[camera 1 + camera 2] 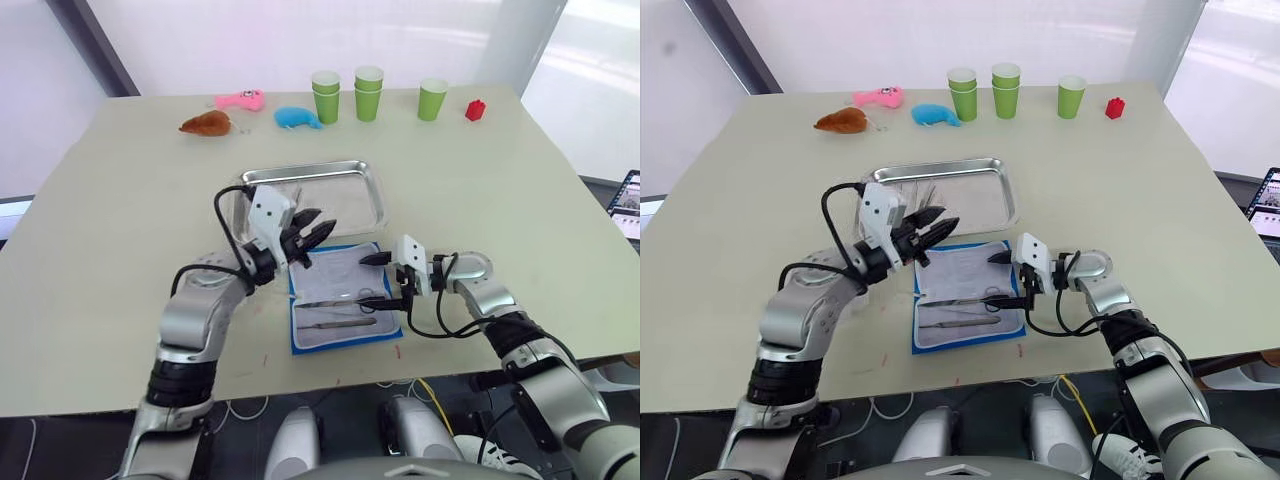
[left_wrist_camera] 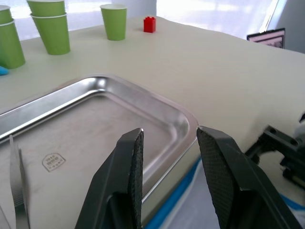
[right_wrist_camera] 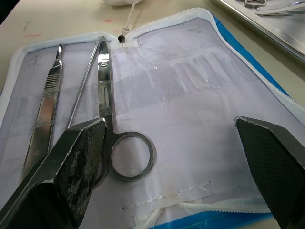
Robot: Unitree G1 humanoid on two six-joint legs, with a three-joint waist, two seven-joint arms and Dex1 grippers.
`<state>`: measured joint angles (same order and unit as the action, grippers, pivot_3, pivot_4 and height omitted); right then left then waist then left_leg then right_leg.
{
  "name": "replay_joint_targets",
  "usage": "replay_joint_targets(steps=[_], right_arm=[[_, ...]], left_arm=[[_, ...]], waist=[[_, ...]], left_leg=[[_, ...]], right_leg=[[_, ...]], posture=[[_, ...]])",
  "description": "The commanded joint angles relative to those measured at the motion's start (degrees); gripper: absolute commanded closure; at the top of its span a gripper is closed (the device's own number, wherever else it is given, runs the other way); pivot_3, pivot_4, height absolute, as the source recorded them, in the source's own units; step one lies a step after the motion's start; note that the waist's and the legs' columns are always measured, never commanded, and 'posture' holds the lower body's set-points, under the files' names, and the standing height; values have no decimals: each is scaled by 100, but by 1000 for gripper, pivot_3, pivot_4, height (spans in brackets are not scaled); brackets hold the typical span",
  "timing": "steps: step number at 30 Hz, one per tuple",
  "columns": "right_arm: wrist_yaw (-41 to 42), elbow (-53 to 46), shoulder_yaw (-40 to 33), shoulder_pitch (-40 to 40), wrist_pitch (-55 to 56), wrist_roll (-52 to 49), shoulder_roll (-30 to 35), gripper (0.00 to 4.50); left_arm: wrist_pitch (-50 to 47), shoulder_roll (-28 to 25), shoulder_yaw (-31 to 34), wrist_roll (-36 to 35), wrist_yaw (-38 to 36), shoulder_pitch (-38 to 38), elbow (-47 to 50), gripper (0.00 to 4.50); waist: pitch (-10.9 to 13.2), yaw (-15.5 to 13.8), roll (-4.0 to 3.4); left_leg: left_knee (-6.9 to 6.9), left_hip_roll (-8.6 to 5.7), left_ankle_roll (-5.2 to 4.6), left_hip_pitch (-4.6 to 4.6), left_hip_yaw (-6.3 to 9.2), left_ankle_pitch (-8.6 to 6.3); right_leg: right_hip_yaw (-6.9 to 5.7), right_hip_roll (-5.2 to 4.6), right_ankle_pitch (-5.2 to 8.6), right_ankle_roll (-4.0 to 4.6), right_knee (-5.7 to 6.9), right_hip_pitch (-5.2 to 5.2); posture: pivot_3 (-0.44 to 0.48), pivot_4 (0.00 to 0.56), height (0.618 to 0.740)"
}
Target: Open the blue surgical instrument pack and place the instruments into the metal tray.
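The blue surgical instrument pack (image 1: 340,300) lies open near the table's front edge, its pale lining facing up. In it lie ring-handled scissors (image 3: 107,95), a flat silver handle (image 3: 45,102) and a thin probe (image 3: 83,90). Just behind the pack sits the metal tray (image 1: 345,200), with tweezers (image 2: 16,176) and other silver instruments (image 3: 267,5) at its left end. My left gripper (image 1: 315,228) hovers open over the tray's near rim, with nothing between its fingers. My right gripper (image 3: 171,133) is open wide, low over the pack's right half. One of its fingers (image 3: 81,148) is beside the scissors' ring.
Along the far edge stand green cups (image 1: 326,97), (image 1: 368,92), (image 1: 432,99) and a red block (image 1: 475,110). Left of them lie a pink toy (image 1: 240,100), a blue plush (image 1: 297,118) and a brown toy (image 1: 206,123). A screen (image 1: 625,200) shows past the right edge.
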<state>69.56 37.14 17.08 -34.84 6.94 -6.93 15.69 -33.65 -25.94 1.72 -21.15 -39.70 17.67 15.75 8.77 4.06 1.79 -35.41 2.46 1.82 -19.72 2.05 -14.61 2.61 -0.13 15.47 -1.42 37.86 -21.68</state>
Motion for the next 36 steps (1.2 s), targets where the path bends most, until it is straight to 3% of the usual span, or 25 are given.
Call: replay_joint_targets(steps=[1,3,6,10,16,22,28,36], right_arm=[[-164,705,361,378,-275,590,98,0],[-167,708,360,384,-273,589,91,0],[-170,693,357,399,-280,586,88,0],[-154,696,353,407,-274,589,113,0],[-136,695,353,419,-266,587,131,0],[-115,680,345,449,-260,581,156,0],[-106,662,333,469,-264,579,202,0],[-105,587,322,464,-293,567,220,0]], left_arm=[[-51,-349,242,-531,-625,-159,426,2644],[181,-701,318,-637,-1067,-401,453,2644],[620,-1369,568,-825,-2025,-916,442,1860],[1139,-2079,887,-1013,-3081,-1329,187,132],[1976,-2797,1346,-1152,-4464,-1711,-253,132],[2422,-3366,1687,-1229,-5225,-1876,-587,132],[2538,-3873,1741,-1656,-5280,-1961,-713,132],[2296,-3202,1279,-1583,-4575,-1913,-254,132]], waist=[[1,3,-2],[3,6,-4],[9,16,-13],[16,-17,-21],[15,-10,-16],[16,-15,-14],[17,-22,-15],[17,-29,-15]], left_leg=[[0,0,0,0,0,0],[0,0,-1,0,-1,0],[4,5,-1,1,-4,-1],[6,12,-1,-2,5,-1],[13,28,-2,-7,0,-1],[18,44,-3,-9,-4,-2],[23,55,-4,-11,-14,-2],[25,55,-5,-12,-24,-3]], right_leg=[[0,0,0,0,0,0],[1,0,6,11,-2,-2],[3,1,13,23,-2,-5],[8,-3,19,34,-4,-10],[13,-48,22,38,-9,-36],[14,-58,22,38,-10,-46],[10,-68,22,39,-13,-55],[3,-76,22,39,-13,-61]], posture=[[0,150,740],[0,150,740],[0,150,740],[0,150,740],[0,150,740],[0,150,740],[0,150,740],[0,150,740]])
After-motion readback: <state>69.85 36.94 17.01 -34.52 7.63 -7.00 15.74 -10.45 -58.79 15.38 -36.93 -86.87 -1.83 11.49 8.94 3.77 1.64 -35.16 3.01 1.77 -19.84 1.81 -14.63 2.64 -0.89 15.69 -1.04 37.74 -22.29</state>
